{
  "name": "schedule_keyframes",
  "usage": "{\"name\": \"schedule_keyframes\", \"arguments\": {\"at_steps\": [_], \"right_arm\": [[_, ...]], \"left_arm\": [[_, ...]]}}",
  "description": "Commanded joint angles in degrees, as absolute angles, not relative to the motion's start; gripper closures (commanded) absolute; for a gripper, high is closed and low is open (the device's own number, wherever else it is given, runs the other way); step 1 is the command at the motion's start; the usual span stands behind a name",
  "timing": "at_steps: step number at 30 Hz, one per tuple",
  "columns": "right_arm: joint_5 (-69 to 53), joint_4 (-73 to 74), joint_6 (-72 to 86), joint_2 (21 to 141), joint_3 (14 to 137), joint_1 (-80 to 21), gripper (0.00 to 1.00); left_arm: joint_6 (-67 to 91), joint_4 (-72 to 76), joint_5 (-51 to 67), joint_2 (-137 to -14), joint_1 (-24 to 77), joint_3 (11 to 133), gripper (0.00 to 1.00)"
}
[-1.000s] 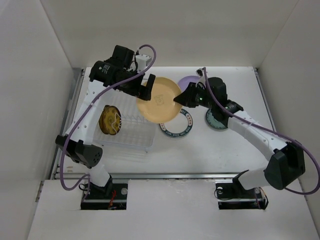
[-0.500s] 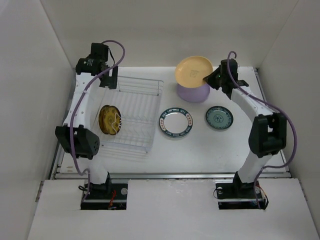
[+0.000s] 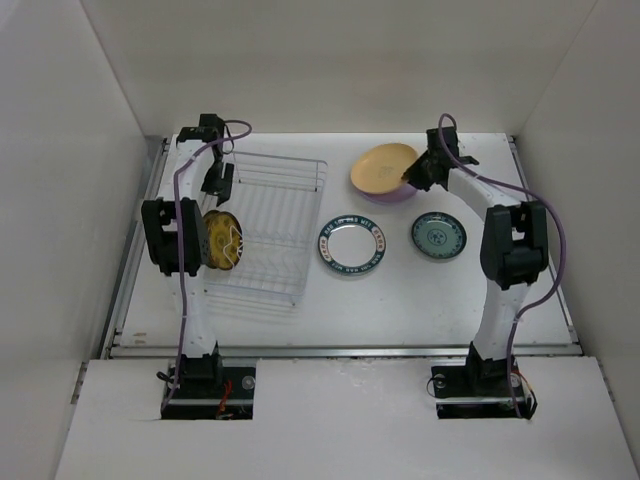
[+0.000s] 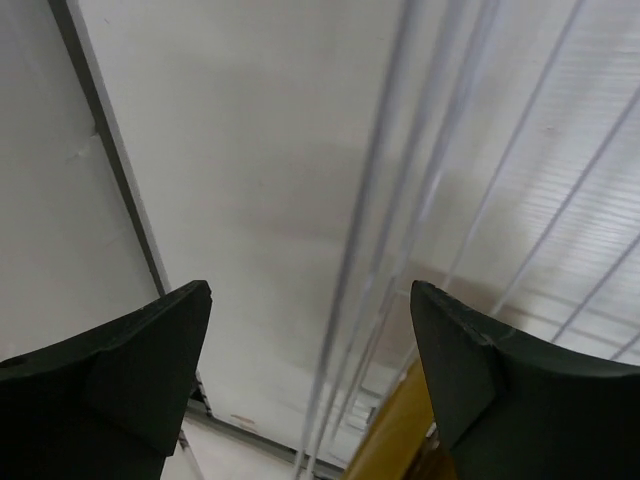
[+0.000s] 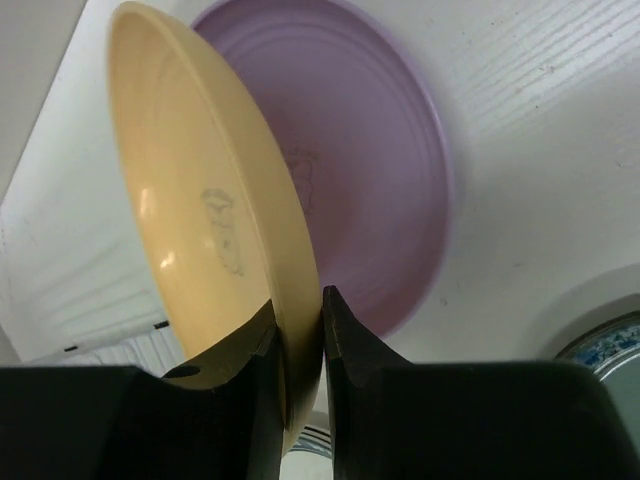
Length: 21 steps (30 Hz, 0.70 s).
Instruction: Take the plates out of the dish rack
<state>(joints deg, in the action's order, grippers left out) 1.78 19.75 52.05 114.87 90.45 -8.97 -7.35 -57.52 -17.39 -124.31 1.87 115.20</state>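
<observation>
My right gripper (image 3: pixel 413 176) is shut on the rim of the yellow-tan plate (image 3: pixel 383 164), holding it tilted just above the lavender plate (image 3: pixel 388 194) at the back right. In the right wrist view the gripper (image 5: pixel 300 300) pinches the yellow plate (image 5: pixel 215 215) over the lavender plate (image 5: pixel 385 170). My left gripper (image 3: pixel 216 182) is open and empty over the far left side of the dish rack (image 3: pixel 285 200); in its wrist view the gripper (image 4: pixel 310 300) straddles rack wires (image 4: pixel 365 230). A dark brown-gold plate (image 3: pixel 220 240) stands in the rack; its edge (image 4: pixel 395 440) shows below.
A white plate with a dark teal lettered rim (image 3: pixel 352 245) and a teal patterned plate (image 3: pixel 438 237) lie flat on the table right of the rack. White walls enclose the table at the back and both sides.
The right arm carried the yellow plate from over the rack's right edge to the back right and lowered it towards the lavender plate. The left gripper drew away to the rack's far left.
</observation>
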Motion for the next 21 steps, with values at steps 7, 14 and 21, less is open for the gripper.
{"name": "schedule_keyframes", "arguments": {"at_steps": [7,14,21], "right_arm": [[0.3,25.7,45.6,119.5,96.9,-8.6,0.24],[2.0,27.8,40.3,116.8,98.1,-8.6,0.19],[2.6,31.8,36.3,114.8,99.5,-8.6,0.17]], "left_arm": [[-6.1,-58.4,-14.7,-124.7,-0.7,117.3,0.65],[-0.9,-61.3,-4.7,-124.7,-5.4,116.1,1.0],[1.7,-61.8,-1.5,-124.2,-5.4,115.6,1.0]]}}
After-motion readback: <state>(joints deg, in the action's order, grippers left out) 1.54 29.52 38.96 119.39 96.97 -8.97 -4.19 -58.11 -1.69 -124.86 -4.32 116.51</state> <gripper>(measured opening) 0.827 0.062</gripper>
